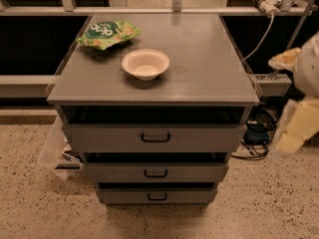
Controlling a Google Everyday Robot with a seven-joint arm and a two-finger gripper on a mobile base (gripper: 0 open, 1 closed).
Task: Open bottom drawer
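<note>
A grey cabinet (199, 63) stands on the speckled floor with three drawers stacked below its top. The bottom drawer (124, 196) is the slimmest front, lowest down, with a small black bar handle (157, 197) at its centre; it sits pushed in like the two above it. My arm and gripper (299, 128) show as a blurred white and yellowish shape at the right edge, to the right of the cabinet and well apart from the drawers.
On the cabinet top lie a white bowl (145, 63) and a green snack bag (107, 33). The top drawer (99, 138) and middle drawer (114, 173) have black handles. Black cables (256, 133) lie at the right, a clear plastic bin (55, 151) at the left.
</note>
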